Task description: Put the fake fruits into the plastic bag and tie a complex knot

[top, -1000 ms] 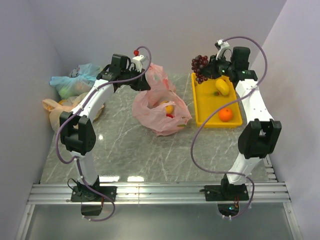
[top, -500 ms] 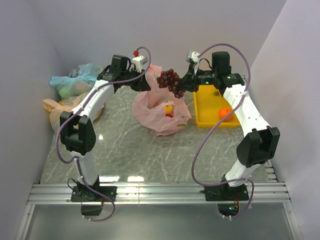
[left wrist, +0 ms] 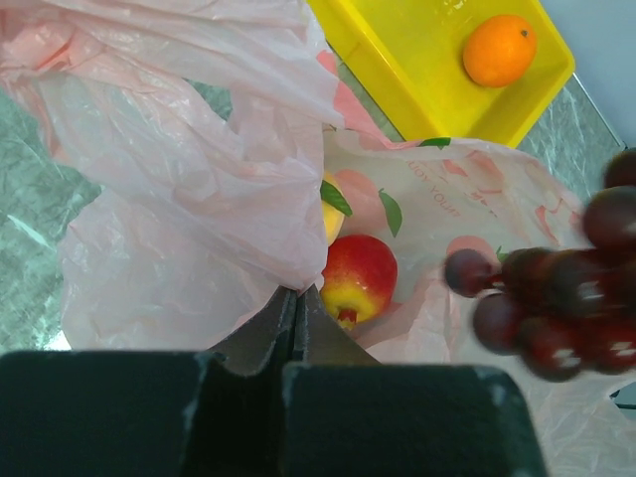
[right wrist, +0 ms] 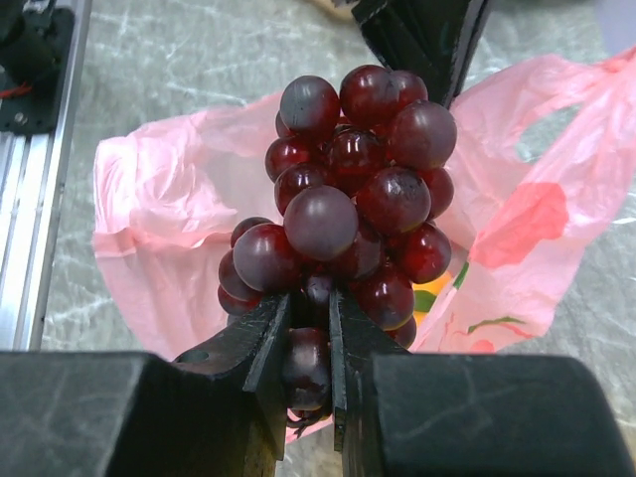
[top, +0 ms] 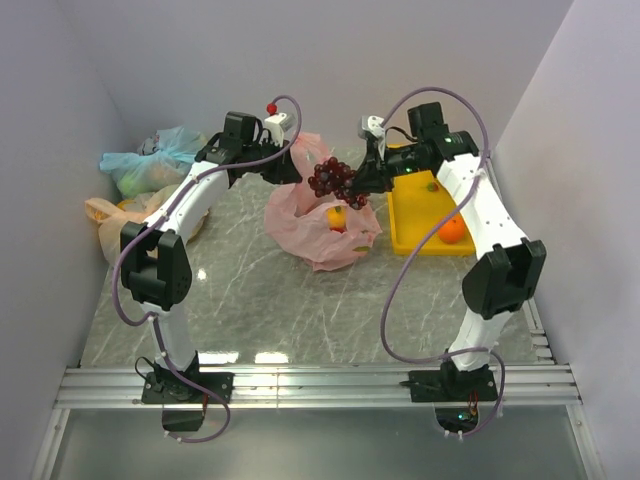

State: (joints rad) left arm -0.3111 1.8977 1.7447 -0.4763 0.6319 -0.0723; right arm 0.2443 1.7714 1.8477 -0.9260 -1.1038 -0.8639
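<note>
The salmon-pink plastic bag lies open on the table's middle. My left gripper is shut on the bag's rim and holds it up. Inside lie a red round fruit and a yellow fruit. My right gripper is shut on the dark purple grape bunch and holds it in the air over the bag's opening; the bunch fills the right wrist view and shows blurred in the left wrist view. An orange ball lies in the yellow tray.
A blue-green tied bag and a pale peach-orange tied bag lie at the far left by the wall. The yellow tray stands at the right behind my right arm, with a small fruit at its back end.
My right gripper has carried the grape bunch left from above the yellow tray to over the bag's opening. My left gripper has stayed put, holding the bag.
</note>
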